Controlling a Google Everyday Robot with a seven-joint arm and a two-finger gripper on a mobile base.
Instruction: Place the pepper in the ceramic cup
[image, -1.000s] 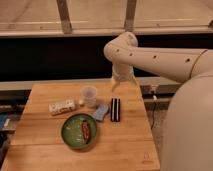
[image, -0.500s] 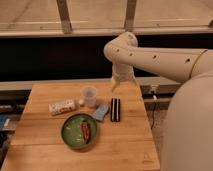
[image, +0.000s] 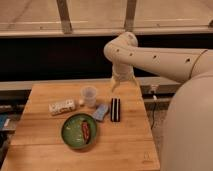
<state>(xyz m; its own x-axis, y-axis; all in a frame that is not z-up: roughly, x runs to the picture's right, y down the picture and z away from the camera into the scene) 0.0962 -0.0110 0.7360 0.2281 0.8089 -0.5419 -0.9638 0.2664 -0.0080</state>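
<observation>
The dark red-brown pepper lies on the green round plate at the front middle of the wooden table. The pale ceramic cup stands upright behind the plate, near the table's middle. My gripper hangs from the white arm above the table's back edge, to the right of the cup and well apart from the pepper. It holds nothing that I can see.
A black-and-white striped block lies right of the cup, with a small blue-grey pad beside it. A white rectangular packet lies left of the cup. The table ends close on the right, by my white body.
</observation>
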